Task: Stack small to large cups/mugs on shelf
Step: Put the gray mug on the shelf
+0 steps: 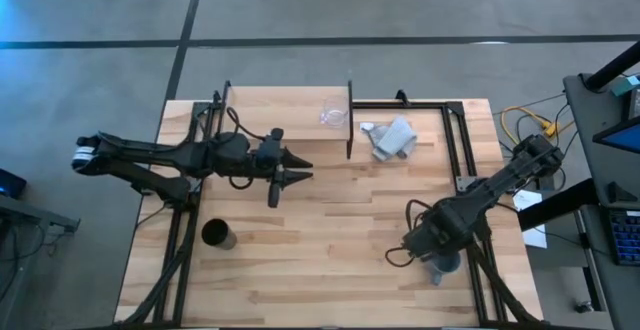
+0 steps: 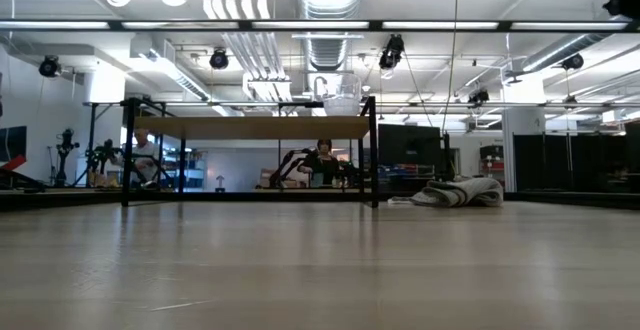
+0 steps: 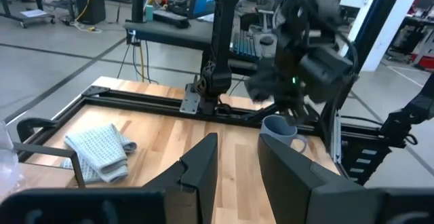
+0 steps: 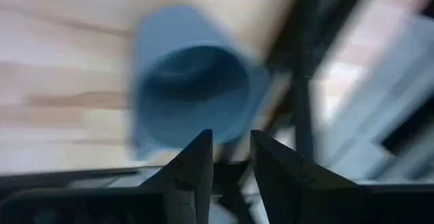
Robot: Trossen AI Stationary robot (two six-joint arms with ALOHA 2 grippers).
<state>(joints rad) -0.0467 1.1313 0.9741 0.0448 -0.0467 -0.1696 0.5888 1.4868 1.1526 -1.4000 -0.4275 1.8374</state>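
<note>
The grey-blue mug (image 1: 446, 267) stands upright on the table near its right front; it also shows in the right wrist view (image 4: 193, 91) and the left wrist view (image 3: 278, 128). My right gripper (image 1: 428, 255) hovers just above it, fingers pointing down with a narrow gap (image 4: 230, 142). The clear glass cup (image 1: 335, 113) stands on the shelf (image 1: 290, 120) at the far middle, near its right frame. The black cup (image 1: 218, 234) stands on the table at the near left. My left gripper (image 1: 305, 171) is in front of the shelf, level, narrowly open and empty.
A grey-white cloth (image 1: 392, 137) lies crumpled to the right of the shelf. Black metal rails (image 1: 465, 150) run along the table's sides. Bare tabletop (image 1: 330, 230) lies between the two arms. People sit in the room beyond the table (image 2: 325, 160).
</note>
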